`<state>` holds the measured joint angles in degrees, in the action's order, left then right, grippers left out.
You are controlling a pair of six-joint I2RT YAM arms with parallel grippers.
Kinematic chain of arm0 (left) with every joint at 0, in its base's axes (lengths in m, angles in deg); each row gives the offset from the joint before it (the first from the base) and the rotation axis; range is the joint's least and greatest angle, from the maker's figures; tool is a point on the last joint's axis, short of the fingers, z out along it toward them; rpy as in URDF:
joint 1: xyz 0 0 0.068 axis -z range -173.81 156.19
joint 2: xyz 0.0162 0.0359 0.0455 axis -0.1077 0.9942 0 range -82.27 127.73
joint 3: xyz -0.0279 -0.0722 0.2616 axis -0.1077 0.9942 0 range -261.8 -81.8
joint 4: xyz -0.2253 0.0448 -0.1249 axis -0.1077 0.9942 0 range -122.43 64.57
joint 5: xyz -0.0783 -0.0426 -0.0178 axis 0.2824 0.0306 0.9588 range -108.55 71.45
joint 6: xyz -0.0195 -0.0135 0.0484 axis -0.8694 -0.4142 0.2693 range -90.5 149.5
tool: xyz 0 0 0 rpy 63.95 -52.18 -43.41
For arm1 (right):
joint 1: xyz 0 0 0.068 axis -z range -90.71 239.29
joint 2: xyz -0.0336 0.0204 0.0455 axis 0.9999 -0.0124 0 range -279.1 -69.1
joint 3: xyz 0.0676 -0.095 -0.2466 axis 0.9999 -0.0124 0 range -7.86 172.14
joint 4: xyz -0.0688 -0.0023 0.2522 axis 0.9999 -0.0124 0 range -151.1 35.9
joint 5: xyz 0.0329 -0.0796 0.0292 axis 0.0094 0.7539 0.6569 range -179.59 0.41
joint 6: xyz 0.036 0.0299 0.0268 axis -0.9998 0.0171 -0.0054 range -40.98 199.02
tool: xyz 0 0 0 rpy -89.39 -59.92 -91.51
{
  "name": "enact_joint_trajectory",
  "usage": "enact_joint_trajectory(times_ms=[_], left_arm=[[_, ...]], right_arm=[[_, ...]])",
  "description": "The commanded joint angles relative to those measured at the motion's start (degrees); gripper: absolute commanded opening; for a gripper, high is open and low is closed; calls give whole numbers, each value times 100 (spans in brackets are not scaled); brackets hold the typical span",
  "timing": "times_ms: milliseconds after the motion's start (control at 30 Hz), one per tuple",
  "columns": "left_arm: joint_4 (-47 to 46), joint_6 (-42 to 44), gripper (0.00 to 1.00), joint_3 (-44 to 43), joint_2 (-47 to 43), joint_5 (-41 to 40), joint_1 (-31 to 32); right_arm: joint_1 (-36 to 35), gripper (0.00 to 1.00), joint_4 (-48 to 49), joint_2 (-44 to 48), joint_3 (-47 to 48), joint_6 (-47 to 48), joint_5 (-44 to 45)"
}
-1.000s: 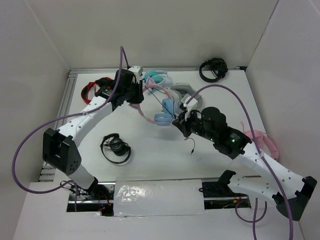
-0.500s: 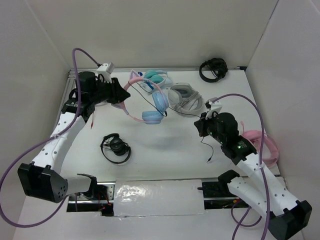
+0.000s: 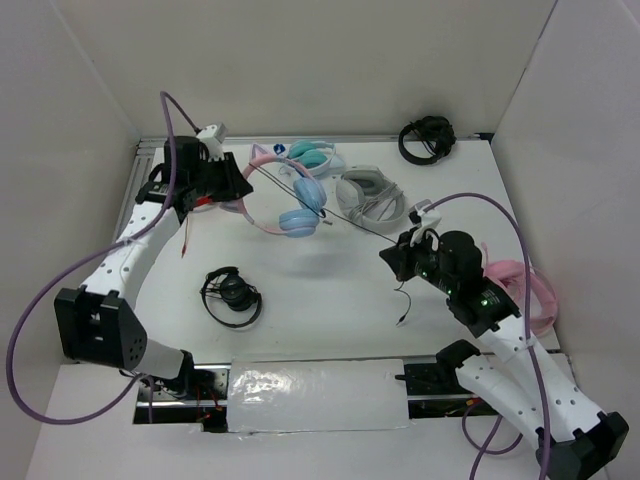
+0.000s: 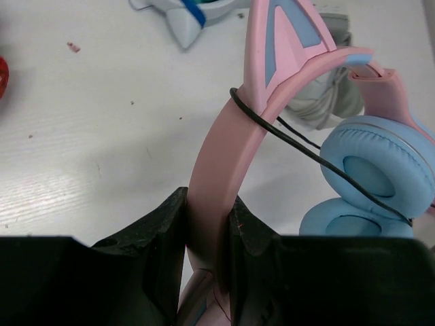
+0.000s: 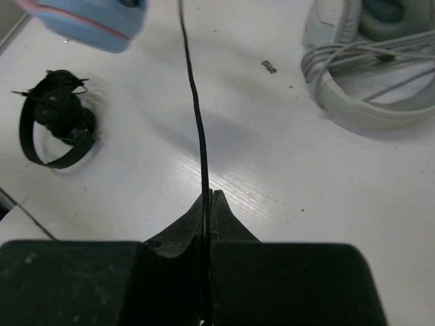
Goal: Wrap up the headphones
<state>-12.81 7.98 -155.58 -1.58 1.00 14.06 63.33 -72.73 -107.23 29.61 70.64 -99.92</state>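
Note:
The headphones, with a pink cat-ear headband (image 3: 262, 190) and light blue ear cups (image 3: 300, 215), hang in the air at the back left. My left gripper (image 3: 232, 192) is shut on the headband (image 4: 217, 156), seen close in the left wrist view (image 4: 207, 217). The thin black cable (image 3: 350, 222) crosses the headband (image 4: 299, 142) and runs taut to my right gripper (image 3: 392, 256). That gripper is shut on the cable (image 5: 194, 102), with the jaws pinched together (image 5: 209, 197). The cable's loose end (image 3: 402, 305) dangles below it.
Grey-white headphones (image 3: 370, 195) and teal-and-white headphones (image 3: 315, 155) lie behind the held pair. Small black headphones (image 3: 232, 295) lie at front left, another black pair (image 3: 427, 138) at back right. All-pink headphones (image 3: 520, 290) lie by my right arm.
My left gripper has carried the headphones left and back. My right gripper has drawn back to the right and nearer with the cable, which now stretches taut between them.

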Motion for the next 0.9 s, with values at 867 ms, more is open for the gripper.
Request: enact_joint_trajectory(times_ms=[867], left_arm=[[-309,1677,0,-339,844,-672,2287]], right_arm=[[-1086,0,-554,-1337,2299,3367,-999]])
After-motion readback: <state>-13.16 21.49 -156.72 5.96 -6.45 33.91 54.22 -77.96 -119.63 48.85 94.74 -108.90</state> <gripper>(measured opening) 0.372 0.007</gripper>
